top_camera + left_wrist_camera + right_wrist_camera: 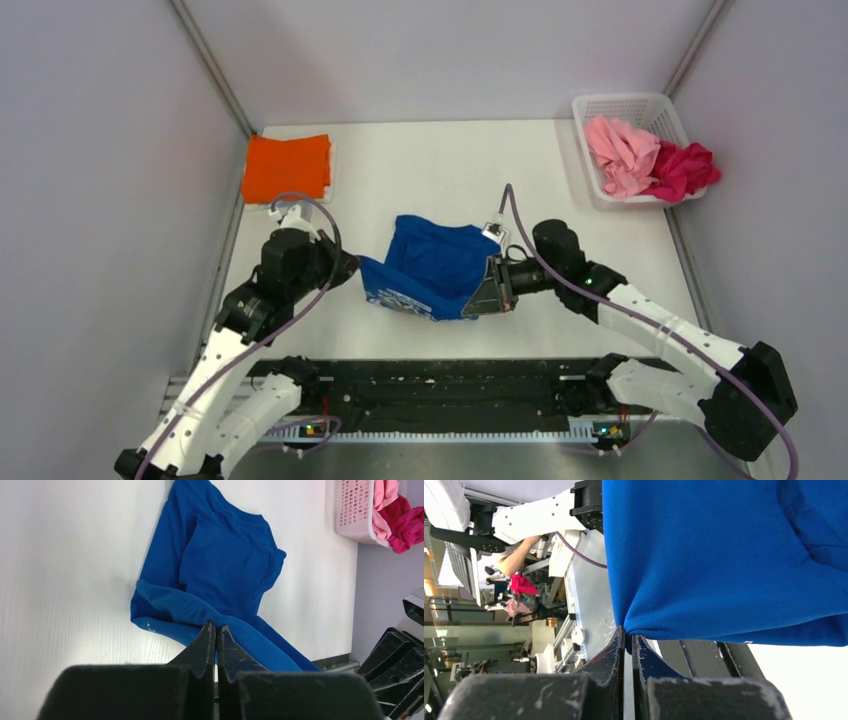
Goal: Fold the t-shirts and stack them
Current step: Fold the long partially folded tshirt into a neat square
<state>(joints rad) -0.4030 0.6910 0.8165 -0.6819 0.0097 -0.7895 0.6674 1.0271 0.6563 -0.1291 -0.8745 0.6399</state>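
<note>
The royal blue t-shirt [432, 265] lies partly folded in the middle of the table, its near edge lifted between both grippers. My left gripper [352, 268] is shut on the shirt's left corner [210, 615]. My right gripper [488, 290] is shut on its right corner, and in the right wrist view the blue cloth [724, 555] hangs from the fingertips [618, 635]. A folded orange t-shirt [288, 167] lies at the far left. The light pink t-shirt [620, 155] and the magenta t-shirt [684, 170] are crumpled in the basket.
The white lattice basket [598, 105] stands at the far right corner and also shows in the left wrist view [353, 510]. A black rail [440, 390] runs along the near edge between the arm bases. Grey walls close in both sides.
</note>
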